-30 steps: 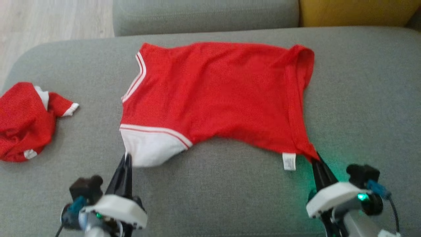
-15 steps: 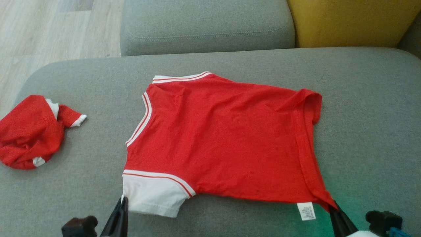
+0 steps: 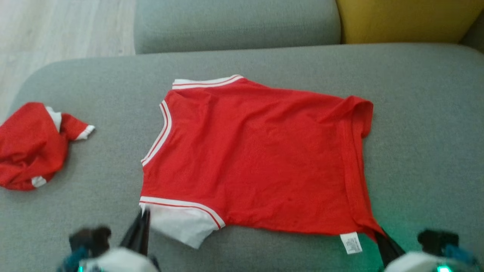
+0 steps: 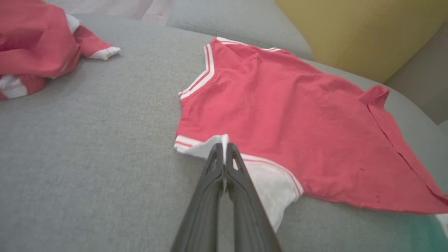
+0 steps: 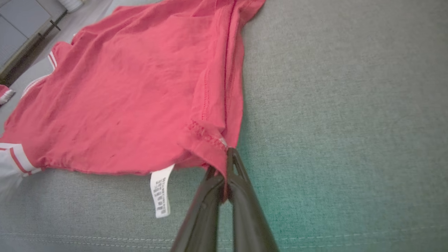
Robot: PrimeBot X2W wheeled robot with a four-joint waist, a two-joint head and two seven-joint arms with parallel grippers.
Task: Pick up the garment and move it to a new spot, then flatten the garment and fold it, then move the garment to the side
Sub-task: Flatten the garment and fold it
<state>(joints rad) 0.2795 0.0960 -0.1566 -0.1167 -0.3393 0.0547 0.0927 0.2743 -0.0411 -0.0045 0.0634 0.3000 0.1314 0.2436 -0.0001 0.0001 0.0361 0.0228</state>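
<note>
Red cotton T-shirt (image 3: 257,158), white-striped trim: long axis crosswise, body lying forward. Left gripper (image 3: 145,214) clamped tight on near white sleeve (image 3: 181,226); right gripper (image 3: 379,233) clamped on near hem corner (image 3: 368,224).

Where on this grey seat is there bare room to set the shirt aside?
Widest: grey fabric seat right of the flat red T-shirt, near the yellow cushion. Narrower strip between it and the crumpled red garment. Crowded near edge: left pincer and right pincer grip the shirt.
</note>
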